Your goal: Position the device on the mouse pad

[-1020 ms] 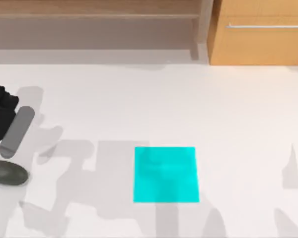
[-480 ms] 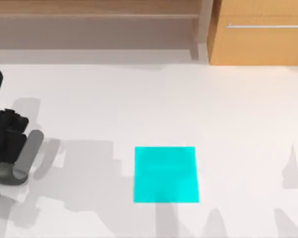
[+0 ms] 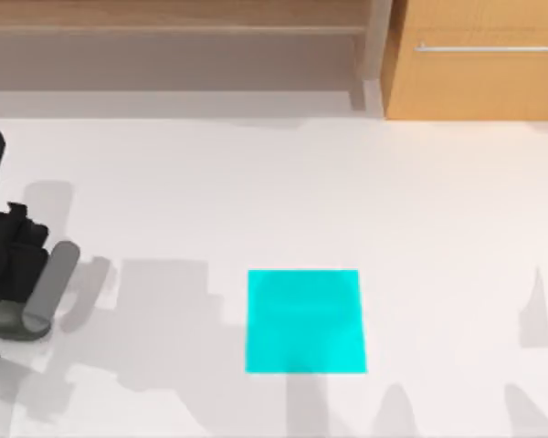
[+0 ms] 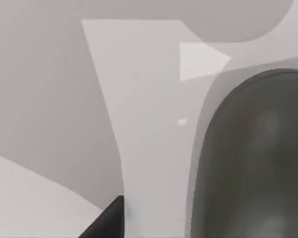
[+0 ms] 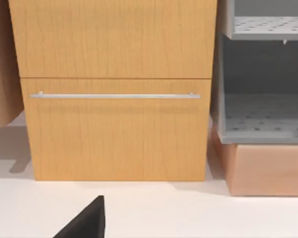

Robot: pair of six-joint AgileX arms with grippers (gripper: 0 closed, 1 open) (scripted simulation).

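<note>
The device, a dark grey oval mouse [image 3: 2,321], lies at the table's far left and is partly covered by my left arm. In the left wrist view its domed top [image 4: 253,158] looms close. My left gripper [image 3: 7,306] hangs directly over it and is open; one black fingertip [image 4: 108,222] stands beside the mouse with a strip of bare table between them. The mouse pad [image 3: 305,321], a flat cyan square, lies near the table's front middle, well to the right of the mouse. My right gripper [image 5: 84,220] is parked facing the wooden cabinet.
A wooden drawer cabinet [image 3: 479,59] with a metal handle stands at the back right, and a low wooden shelf [image 3: 173,27] runs along the back. White table top stretches between the mouse and the pad.
The left arm came down and forward over the mouse, now covering part of it. In the last half second it barely shifted. The pad has not moved.
</note>
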